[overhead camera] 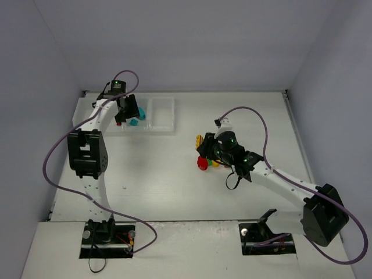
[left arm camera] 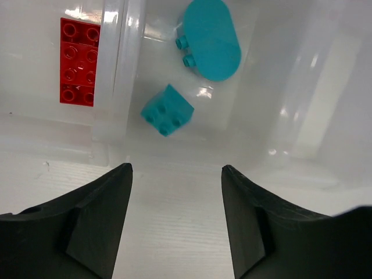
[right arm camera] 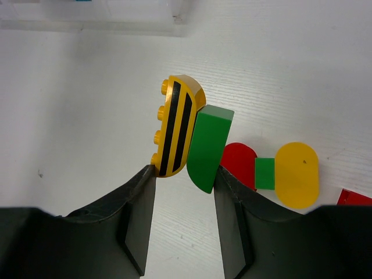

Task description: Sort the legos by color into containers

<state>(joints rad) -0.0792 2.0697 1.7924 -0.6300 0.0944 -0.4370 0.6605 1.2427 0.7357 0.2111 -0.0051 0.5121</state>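
The translucent tray (overhead camera: 163,119) lies at the back left. In the left wrist view a red brick (left arm camera: 78,61) lies in one compartment. A rounded cyan brick (left arm camera: 212,38) and a small cyan brick (left arm camera: 167,109) lie in the compartment beside it. My left gripper (left arm camera: 177,174) hovers open and empty over the tray's near wall; it also shows in the top view (overhead camera: 129,110). My right gripper (right arm camera: 185,170) is at the loose pile (overhead camera: 204,156). Its tips press on a yellow black-striped rounded brick (right arm camera: 177,125) and the green brick (right arm camera: 209,145) stuck to it.
Just right of the held pair lies a stack of a red rounded brick (right arm camera: 238,160), a small green brick (right arm camera: 264,173) and a yellow rounded brick (right arm camera: 296,174). Another red brick (right arm camera: 356,197) shows at the right edge. The tray's wall (right arm camera: 93,23) is far ahead.
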